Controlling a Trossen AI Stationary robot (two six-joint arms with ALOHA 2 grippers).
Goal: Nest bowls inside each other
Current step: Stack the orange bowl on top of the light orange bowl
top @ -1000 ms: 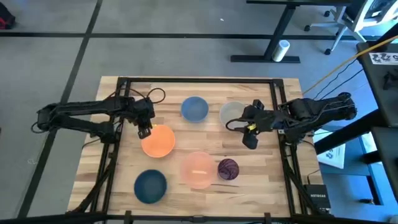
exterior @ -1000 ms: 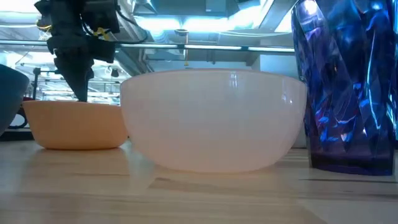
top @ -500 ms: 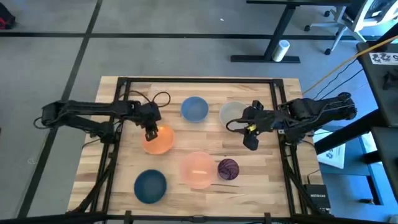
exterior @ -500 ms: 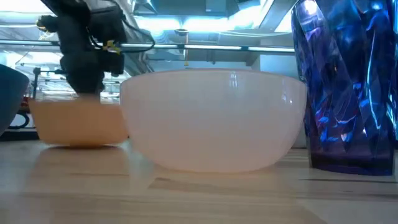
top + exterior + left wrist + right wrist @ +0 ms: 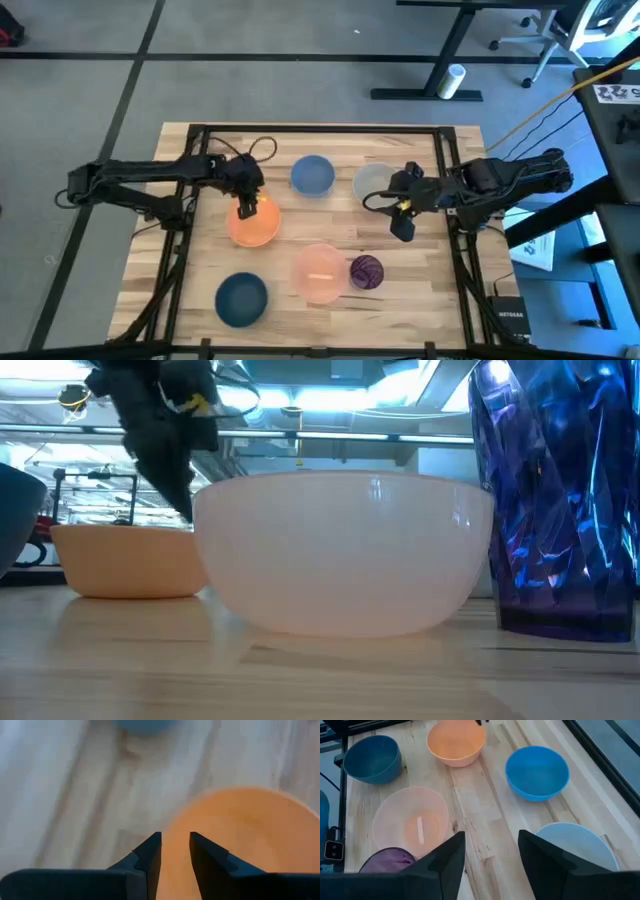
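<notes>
The orange bowl (image 5: 256, 228) sits on the table left of centre, with my left gripper (image 5: 246, 206) at its far rim and the fingers nearly shut (image 5: 175, 842). The blue bowl (image 5: 313, 174) and a pale grey bowl (image 5: 372, 181) stand farther back. A pink bowl (image 5: 320, 272) and a dark teal bowl (image 5: 242, 298) stand nearer the front. My right gripper (image 5: 403, 228) hangs open to the right of the bowls (image 5: 491, 855), touching nothing. My left gripper straddles the orange bowl's far rim (image 5: 167, 827), one finger (image 5: 207, 855) inside the bowl and the other (image 5: 149, 854) outside over the wood. The fingers slant down from the table's left. The bowl's base rests on the table (image 5: 135, 592).
A purple faceted cup (image 5: 367, 271) stands right of the pink bowl and looms at the right of the low view (image 5: 560, 500). A dark metal frame (image 5: 320, 129) runs round the table's edges. Bare wood lies between the orange bowl and the blue bowl.
My left gripper has gone toward the table's right, dipped down at the orange bowl, then come up a little and tipped. It now stands at the bowl's far rim. The orange bowl has shifted slightly on the table.
</notes>
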